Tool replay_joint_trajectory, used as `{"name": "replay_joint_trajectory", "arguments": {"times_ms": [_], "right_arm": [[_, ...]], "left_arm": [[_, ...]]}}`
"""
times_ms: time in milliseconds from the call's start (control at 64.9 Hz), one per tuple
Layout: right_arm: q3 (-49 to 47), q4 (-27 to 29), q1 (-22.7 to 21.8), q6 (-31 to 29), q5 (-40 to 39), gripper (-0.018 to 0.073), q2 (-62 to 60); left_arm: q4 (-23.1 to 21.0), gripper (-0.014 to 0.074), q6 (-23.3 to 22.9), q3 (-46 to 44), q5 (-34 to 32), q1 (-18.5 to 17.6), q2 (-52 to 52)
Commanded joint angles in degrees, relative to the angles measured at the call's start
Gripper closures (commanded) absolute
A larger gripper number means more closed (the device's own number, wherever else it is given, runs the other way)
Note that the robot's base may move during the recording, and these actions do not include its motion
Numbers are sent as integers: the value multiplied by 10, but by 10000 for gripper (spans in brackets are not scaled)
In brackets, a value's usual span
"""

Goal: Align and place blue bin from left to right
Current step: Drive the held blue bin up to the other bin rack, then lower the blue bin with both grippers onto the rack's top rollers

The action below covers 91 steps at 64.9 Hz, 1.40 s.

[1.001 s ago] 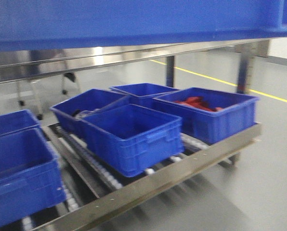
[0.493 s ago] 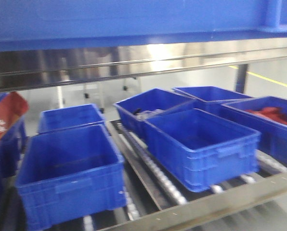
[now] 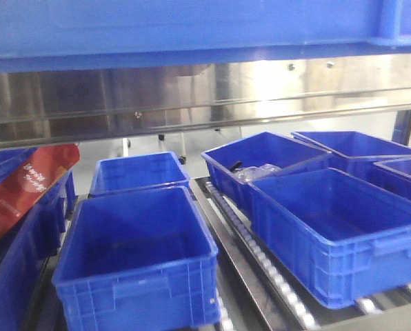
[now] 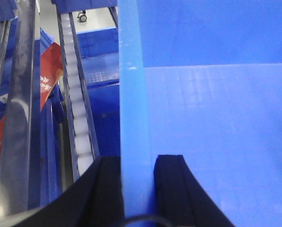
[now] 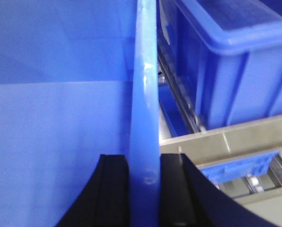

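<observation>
Right up close, at the bottom of the left wrist view, the left gripper (image 4: 138, 189) has its 2 black fingers squeezed onto the thin side wall of the blue bin (image 4: 216, 132). 1 finger is inside the bin and 1 is outside. Over on the other side, the right gripper (image 5: 145, 189) does the same thing and pinches the other wall tight between its 2 fingers. I think each arm holds 1 wall so the big bin is level and does not tip or spin.

Up high in the front view, the bin fills the whole top edge like a blue roof. So it is up in the air above the rack and not set down yet.

Under it, the nearest thing is an empty tub (image 3: 133, 255) sitting low on the left. Just beside it runs a roller track (image 3: 266, 265) with little white wheels, and past that sits a second tub (image 3: 340, 234). I guess the wheels are there so tubs can slide along.

A red bag (image 3: 29, 183) pokes out at the far left edge. Further back are more tubs, and a back tub (image 3: 261, 148) has something clear and crumpled inside. Above them all, a shiny steel beam (image 3: 192, 103) goes across.

My guess is the job is about halfway, with the bin not yet lined up and put down
</observation>
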Motion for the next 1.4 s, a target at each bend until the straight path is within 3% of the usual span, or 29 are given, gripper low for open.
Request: {"name": "replay_joint_trajectory", "arguments": {"times_ms": [0,1386], "right_arm": [[-7,-19,0,-8,-53,638,-10],[-7,-19,0,-8,-53,638,-10]], "left_arm": [[10,708,3,-6,-43,-4,-10],[12,708,3,-6,-43,-4,-10]]}}
